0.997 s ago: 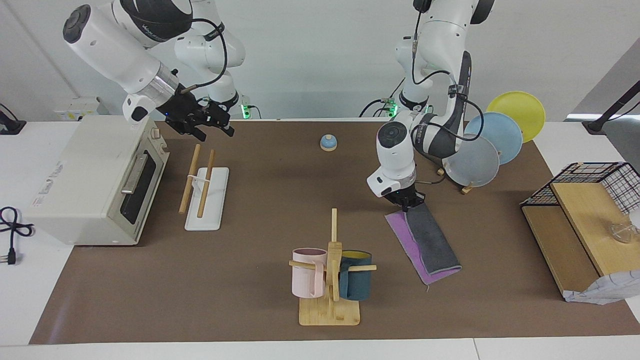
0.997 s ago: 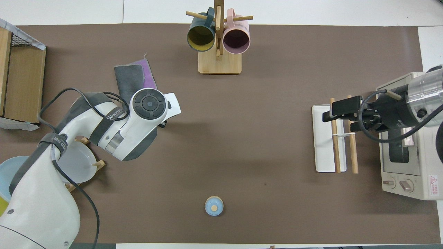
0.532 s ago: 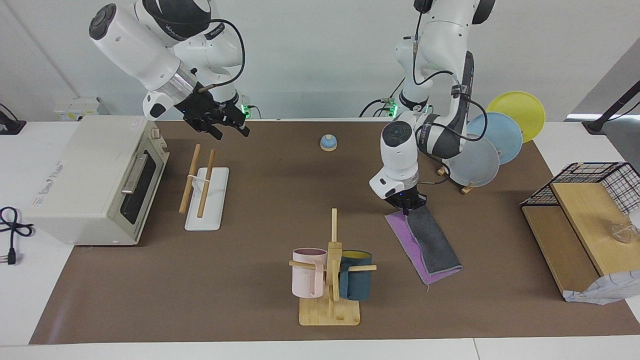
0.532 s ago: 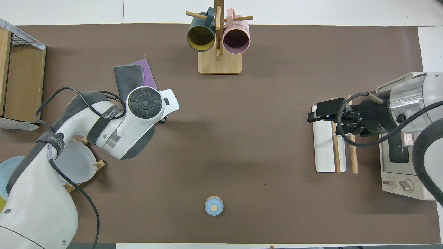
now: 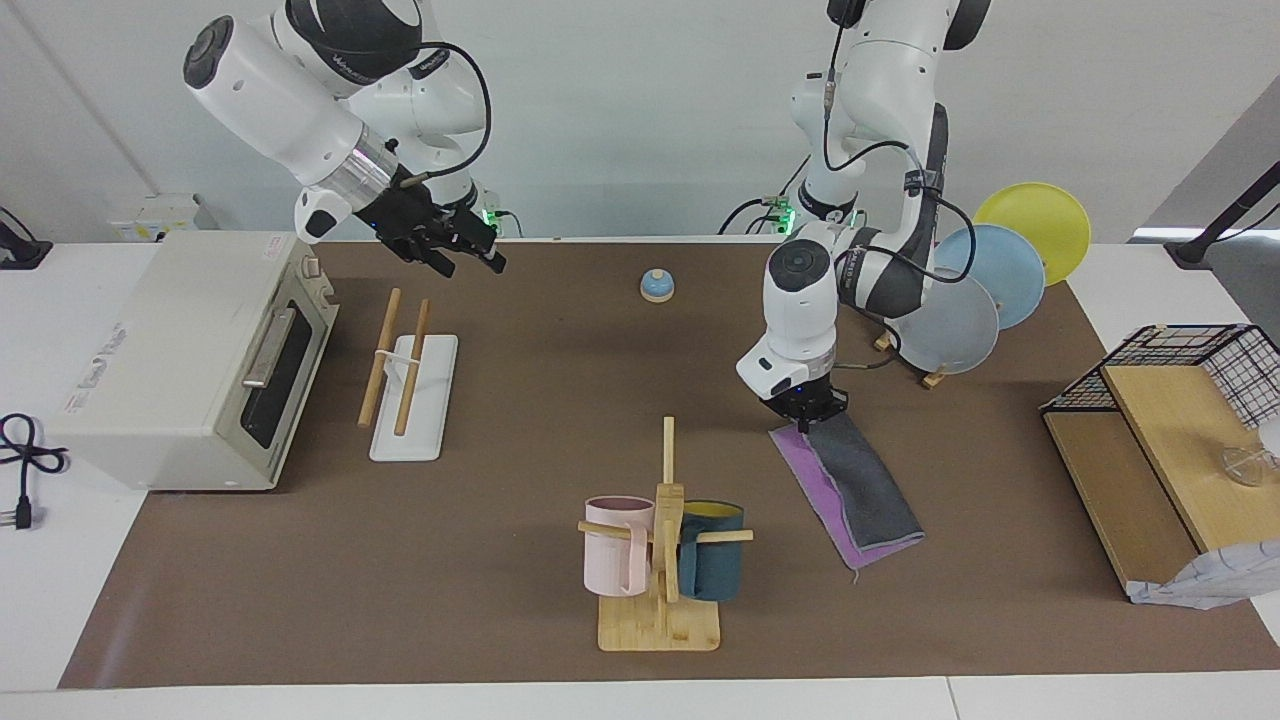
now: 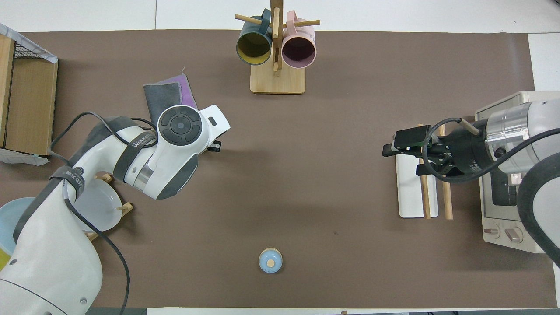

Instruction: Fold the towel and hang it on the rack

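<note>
Well apart from the rack (image 5: pixel 412 385), the towel (image 5: pixel 850 487) is lying folded once on the bench (image 5: pixel 520 420); hanging is remaining. Left gripper (image 5: pixel 806 415) is sitting at its edge, fingers' opening unclear; right gripper (image 5: pixel 470 255) is hovering open, empty.

facing view: high, across the table, looking at both robot bases | overhead view: high above the robots' end, looking steeply down and forward | shared: brown table mat (image 5: pixel 520 420), wooden mug tree (image 5: pixel 663 560) (image 6: pixel 276 65), half a turn apart
</note>
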Controlling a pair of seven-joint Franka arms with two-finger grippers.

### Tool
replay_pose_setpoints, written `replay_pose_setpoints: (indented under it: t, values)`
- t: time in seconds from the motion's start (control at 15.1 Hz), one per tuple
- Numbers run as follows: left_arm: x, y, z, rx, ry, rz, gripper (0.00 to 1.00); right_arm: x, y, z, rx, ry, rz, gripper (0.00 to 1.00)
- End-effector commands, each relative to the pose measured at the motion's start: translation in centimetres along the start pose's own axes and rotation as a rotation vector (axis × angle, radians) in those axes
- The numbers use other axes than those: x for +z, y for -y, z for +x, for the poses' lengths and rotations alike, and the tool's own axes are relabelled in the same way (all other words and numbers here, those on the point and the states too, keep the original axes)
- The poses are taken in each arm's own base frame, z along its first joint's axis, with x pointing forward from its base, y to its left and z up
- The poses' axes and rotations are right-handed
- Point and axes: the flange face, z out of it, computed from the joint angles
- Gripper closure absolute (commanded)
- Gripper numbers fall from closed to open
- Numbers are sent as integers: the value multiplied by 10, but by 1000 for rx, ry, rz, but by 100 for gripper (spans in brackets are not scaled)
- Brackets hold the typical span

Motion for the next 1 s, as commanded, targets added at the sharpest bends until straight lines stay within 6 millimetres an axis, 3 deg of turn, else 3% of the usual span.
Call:
replay_pose_setpoints:
  t: [0.0, 0.13, 0.33, 0.53, 0.66, 0.93]
  values:
    - [-23, 37, 10, -100, 16, -87, 0, 0, -1, -6, 32, -19, 31, 0]
    - [-19, 70, 16, -119, 27, -178, 0, 4, 0, -1, 115, -60, 71, 0]
    - [-1, 137, 15, -139, 26, -295, 0, 29, 37, -11, 277, -85, 175, 0]
    - [18, 176, 5, -153, 3, -421, 0, 58, 77, -30, 372, -120, 218, 0]
    - [30, 185, -2, -179, 1, -481, 0, 67, 82, -37, 411, -121, 222, 0]
    - [51, 177, -12, -222, -13, -496, 6, 71, 78, -38, 419, -118, 216, 0]
